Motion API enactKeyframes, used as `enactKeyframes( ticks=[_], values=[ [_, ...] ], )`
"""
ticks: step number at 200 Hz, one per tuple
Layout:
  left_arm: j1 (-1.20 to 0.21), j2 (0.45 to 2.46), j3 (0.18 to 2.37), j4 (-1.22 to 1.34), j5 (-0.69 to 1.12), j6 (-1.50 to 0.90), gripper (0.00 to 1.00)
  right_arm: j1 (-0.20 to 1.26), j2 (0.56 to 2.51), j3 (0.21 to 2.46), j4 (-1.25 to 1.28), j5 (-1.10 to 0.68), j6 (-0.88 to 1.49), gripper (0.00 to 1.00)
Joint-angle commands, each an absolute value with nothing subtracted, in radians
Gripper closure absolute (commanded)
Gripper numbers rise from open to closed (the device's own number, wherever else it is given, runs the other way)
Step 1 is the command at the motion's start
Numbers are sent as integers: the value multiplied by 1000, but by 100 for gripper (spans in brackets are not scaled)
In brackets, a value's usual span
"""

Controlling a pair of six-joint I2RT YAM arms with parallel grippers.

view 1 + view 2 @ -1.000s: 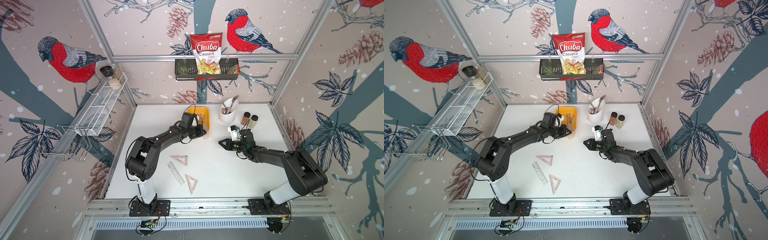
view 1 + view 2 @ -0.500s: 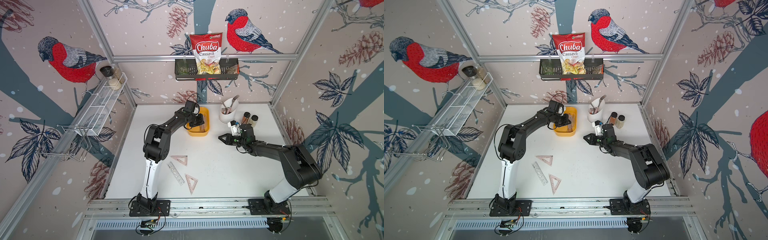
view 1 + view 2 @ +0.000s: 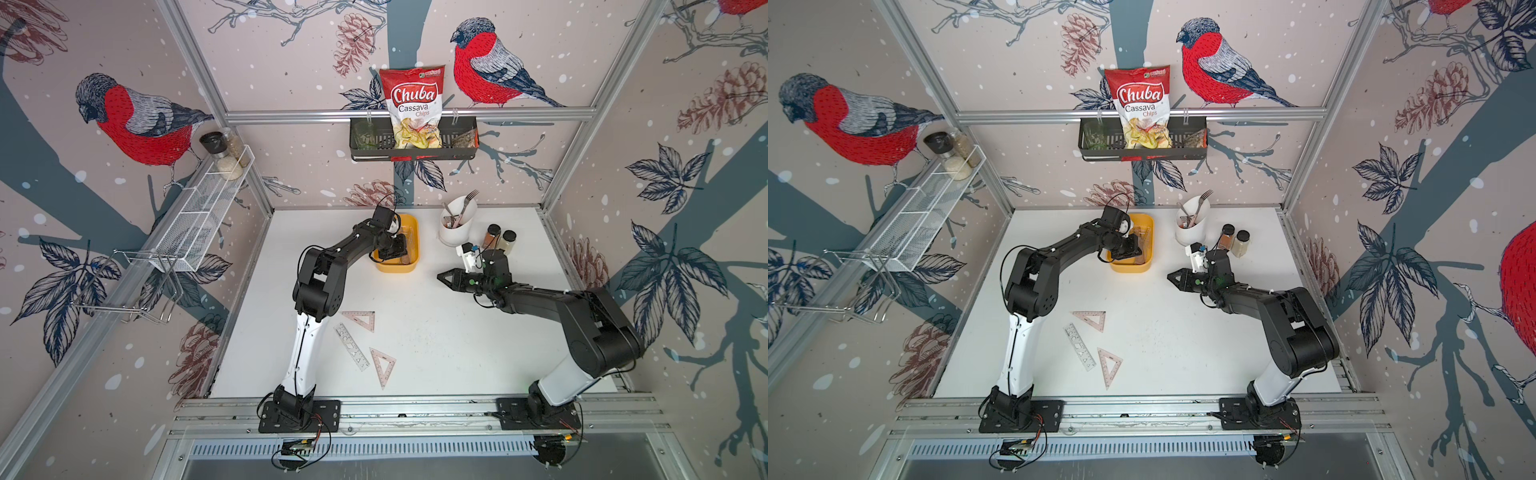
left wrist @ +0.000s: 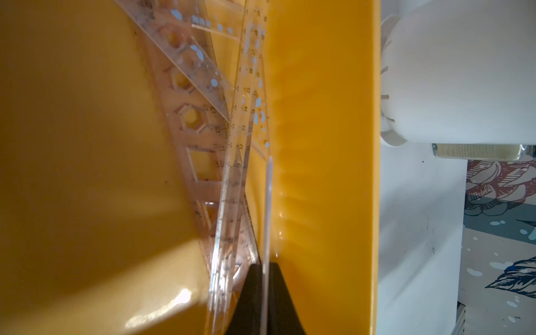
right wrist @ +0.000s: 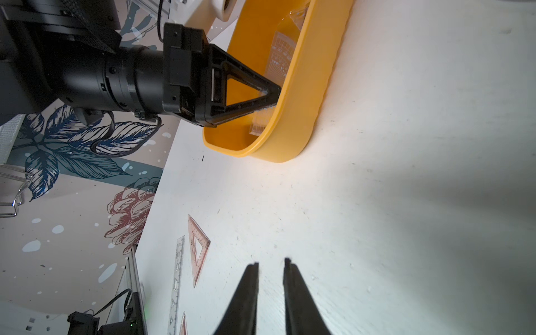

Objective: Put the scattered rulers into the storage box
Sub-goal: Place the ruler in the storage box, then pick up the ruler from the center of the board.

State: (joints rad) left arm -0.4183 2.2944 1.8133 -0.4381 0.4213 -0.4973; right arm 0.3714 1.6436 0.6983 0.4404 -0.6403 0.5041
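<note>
Cutlery cup [image 3: 455, 237], two spice jars [image 3: 492, 239], chips bag [image 3: 413, 104], wire shelf [image 3: 199, 216]
</note>
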Motion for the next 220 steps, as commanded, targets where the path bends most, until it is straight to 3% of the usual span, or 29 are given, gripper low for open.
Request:
enactKeyframes(
  ticks=[1,24,56,76,108,154,195,220],
  values=[
    [-420,2281,1803,-455,410,-478,68,374,1633,701,467,-657,508,76],
    [-421,2251,1797,-475,385,-467,51,373,1615,704,448,-651,501,76],
    [-420,2112,1727,-488,300,-452,46,406,1554,706,373,-612,478,75],
    [-420,1975,1595,-461,240,-461,45,493,1484,690,293,-515,447,73],
    [-437,1699,1228,-329,173,-519,46,784,1417,657,178,-203,407,70],
    [-435,1394,812,-222,140,-594,46,1190,1553,726,67,147,393,57],
    [-426,1291,675,-194,171,-616,45,1351,1727,873,-55,333,389,42],
    [-407,1262,650,-192,189,-610,45,1384,1787,920,-81,362,384,38]
  ],
)
